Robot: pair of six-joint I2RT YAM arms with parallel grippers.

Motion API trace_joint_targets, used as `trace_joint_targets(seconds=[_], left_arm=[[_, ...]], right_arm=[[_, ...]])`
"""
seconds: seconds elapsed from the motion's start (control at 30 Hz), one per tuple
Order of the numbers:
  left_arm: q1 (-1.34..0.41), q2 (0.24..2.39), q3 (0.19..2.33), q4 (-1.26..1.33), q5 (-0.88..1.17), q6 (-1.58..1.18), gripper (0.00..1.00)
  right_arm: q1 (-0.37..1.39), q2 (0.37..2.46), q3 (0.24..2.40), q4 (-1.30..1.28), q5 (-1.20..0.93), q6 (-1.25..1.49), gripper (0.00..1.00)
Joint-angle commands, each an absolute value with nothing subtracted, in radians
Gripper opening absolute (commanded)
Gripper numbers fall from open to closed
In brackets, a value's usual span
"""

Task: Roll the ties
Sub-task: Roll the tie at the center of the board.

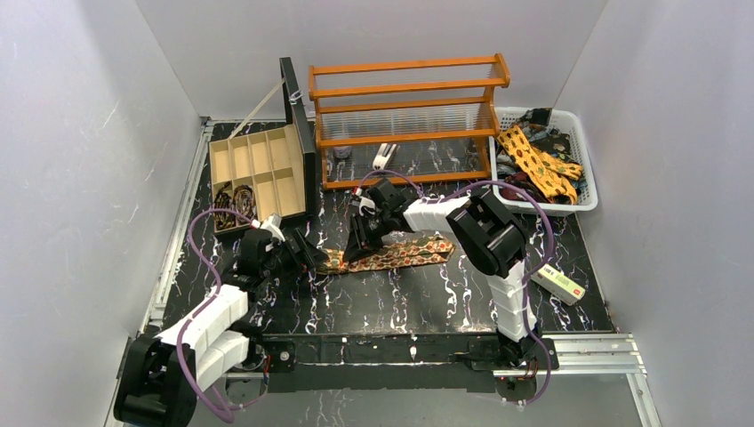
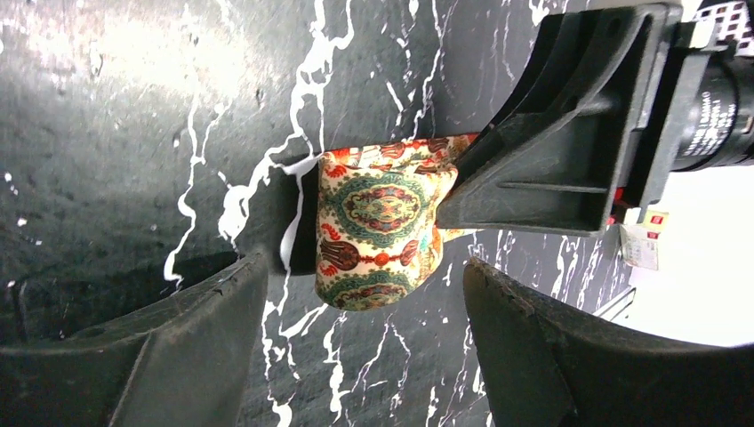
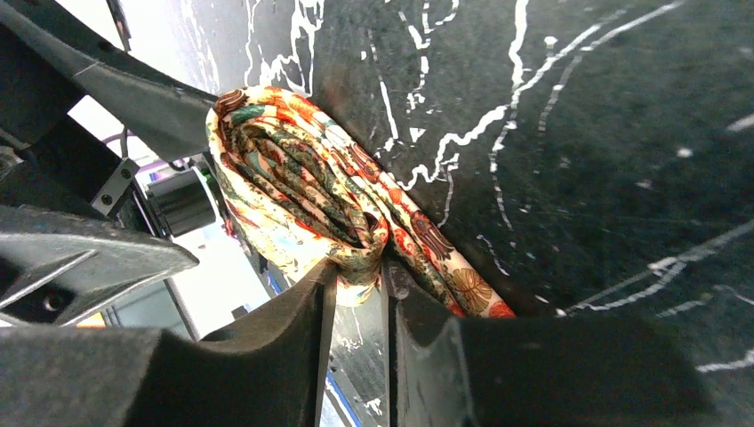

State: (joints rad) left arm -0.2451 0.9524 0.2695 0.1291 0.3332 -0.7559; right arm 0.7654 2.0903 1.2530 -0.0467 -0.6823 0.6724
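One tie [image 1: 409, 252], brown-red with gold-green motifs, lies as a flat strip across the middle of the black table [image 1: 400, 302]. Its left end is partly rolled into a loose coil [image 3: 302, 187]. My right gripper [image 3: 356, 285] is shut on a fold of that coil, pinching the fabric between its fingertips [image 3: 311, 294]. In the top view it [image 1: 357, 247] comes down on the strip's left part. My left gripper [image 2: 356, 356] stands open just left of the coil [image 2: 378, 231], which sits ahead of its jaws without touching them.
A compartment box [image 1: 262, 169] with its lid up stands at the back left, with coiled ties [image 1: 233, 203] in its near cells. A wooden rack [image 1: 409, 116] is behind the tie. A white basket [image 1: 582, 151] of more ties is back right. A small white-and-red box [image 1: 560, 285] lies right.
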Motion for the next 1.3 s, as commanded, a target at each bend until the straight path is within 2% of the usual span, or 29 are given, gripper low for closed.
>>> trace_joint_targets(seconds=[0.0, 0.13, 0.3, 0.43, 0.5, 0.83, 1.07, 1.27], left_arm=[[-0.242, 0.904, 0.233, 0.077, 0.326, -0.78, 0.77], [-0.242, 0.891, 0.212, 0.067, 0.333, -0.783, 0.76], [-0.242, 0.907, 0.204, 0.103, 0.333, -0.809, 0.74], [-0.242, 0.939, 0.242, 0.071, 0.328, -0.792, 0.71], [-0.242, 0.948, 0.262, 0.047, 0.313, -0.78, 0.66], [-0.241, 1.021, 0.347, -0.011, 0.187, -0.75, 0.56], [-0.243, 1.16, 0.378, -0.014, 0.2, -0.688, 0.57], [-0.248, 1.136, 0.337, -0.03, 0.179, -0.68, 0.54]], right_arm=[[0.792, 2.141, 1.282, -0.128, -0.662, 0.597, 0.36], [0.793, 2.131, 1.338, -0.197, -0.648, 0.512, 0.47], [0.793, 2.142, 1.411, -0.27, -0.628, 0.482, 0.51], [0.793, 2.114, 1.385, -0.194, -0.68, 0.544, 0.59], [0.792, 2.097, 1.373, -0.158, -0.673, 0.58, 0.62], [0.793, 2.032, 1.341, -0.174, -0.594, 0.589, 0.6], [0.793, 2.04, 1.382, -0.21, -0.608, 0.565, 0.6], [0.792, 2.037, 1.398, -0.211, -0.586, 0.59, 0.58]])
